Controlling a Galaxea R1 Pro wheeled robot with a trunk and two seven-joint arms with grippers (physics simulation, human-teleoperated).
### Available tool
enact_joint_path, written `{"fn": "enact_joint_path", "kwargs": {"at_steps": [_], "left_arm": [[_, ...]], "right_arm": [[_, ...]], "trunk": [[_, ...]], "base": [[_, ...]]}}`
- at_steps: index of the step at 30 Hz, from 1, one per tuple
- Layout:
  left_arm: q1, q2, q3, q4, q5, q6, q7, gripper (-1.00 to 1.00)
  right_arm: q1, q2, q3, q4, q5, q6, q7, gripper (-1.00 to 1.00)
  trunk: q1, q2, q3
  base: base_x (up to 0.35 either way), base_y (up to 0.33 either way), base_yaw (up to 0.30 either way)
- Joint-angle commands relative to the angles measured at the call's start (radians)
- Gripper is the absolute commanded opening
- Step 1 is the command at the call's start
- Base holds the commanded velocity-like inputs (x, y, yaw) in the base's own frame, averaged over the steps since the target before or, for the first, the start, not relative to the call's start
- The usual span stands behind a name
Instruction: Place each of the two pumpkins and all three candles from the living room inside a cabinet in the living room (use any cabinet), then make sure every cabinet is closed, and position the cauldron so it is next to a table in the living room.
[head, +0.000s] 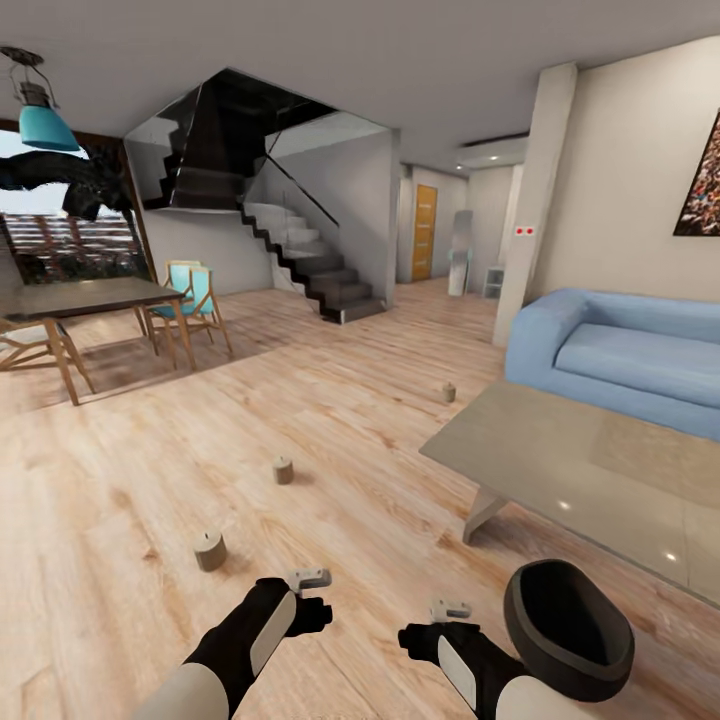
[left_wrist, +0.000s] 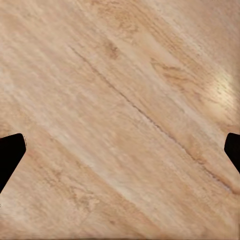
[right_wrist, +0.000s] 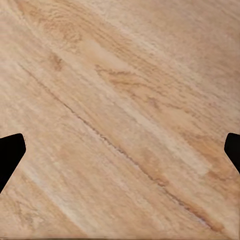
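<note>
Head view: we see three candles (head: 210, 550) (head: 283, 470) (head: 449, 392) on the floor (head: 150, 480) ahead of both wide-apart, empty jaws, uncollected. Cauldron (head: 567, 628) sits beside our right gripper (head: 420, 633), near the table (head: 560, 450). Left gripper (head: 315, 610) idle. Cabinet work remains.

The bench (head: 560, 470) and sofa (head: 620, 350) are cut off by the picture's edge. The right arm hides part of the cauldron. The nearer candles' (head: 210, 551) wicks are small but visible.

Pale wooden floor (right_wrist: 125, 110) ran beneath the right gripper (right_wrist: 120, 150), its grain and a thin dark seam crossing on a diagonal. The two black fingertips (right_wrist: 10, 155) stood far apart at opposite edges, nothing between them.
</note>
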Motion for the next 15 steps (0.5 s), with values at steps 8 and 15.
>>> {"fn": "enact_joint_path", "kwargs": {"at_steps": [8,15], "left_arm": [[-0.001,0.002,-0.004,-0.001,0.01,0.002,0.009,1.0],[-0.001,0.002,-0.004,-0.001,0.01,0.002,0.008,1.0]], "right_arm": [[0.0,0.0,0.007,-0.002,-0.01,0.005,-0.006,1.0],[0.0,0.0,0.007,-0.001,-0.009,0.005,-0.006,1.0]], "trunk": [[0.0,0.0,-0.007],[0.0,0.0,-0.011]], "base": [[-0.009,-0.023,0.268],[0.0,-0.001,0.268]]}}
